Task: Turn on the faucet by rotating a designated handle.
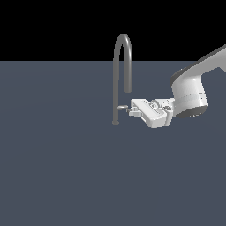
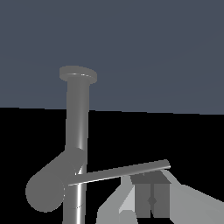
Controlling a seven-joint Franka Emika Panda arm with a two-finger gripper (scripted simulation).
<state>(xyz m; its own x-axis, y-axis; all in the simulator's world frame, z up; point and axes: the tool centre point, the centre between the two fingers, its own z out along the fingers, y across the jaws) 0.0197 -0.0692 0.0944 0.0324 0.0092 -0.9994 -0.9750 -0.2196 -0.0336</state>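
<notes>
Faucet [image 1: 117, 75] standing upright on the dark grey floor [image 1: 57, 167], small round base [image 1: 115, 123] at the foot, arch curving over toward the exterior view's right. Handle [image 1: 121, 107] jutting sideways from the lower stem, toward the same side. Gripper [image 1: 129, 110] lying level, reaching in from the exterior view's right on the white arm [image 1: 194, 84], fingertips right at the handle's end (touching or just short, cannot tell). Jaw spacing not readable in either view. In the wrist view: stem [image 2: 78, 122], stubby handle [image 2: 54, 181], a thin rod [image 2: 118, 171] crossing just above the fingers [image 2: 151, 194].
</notes>
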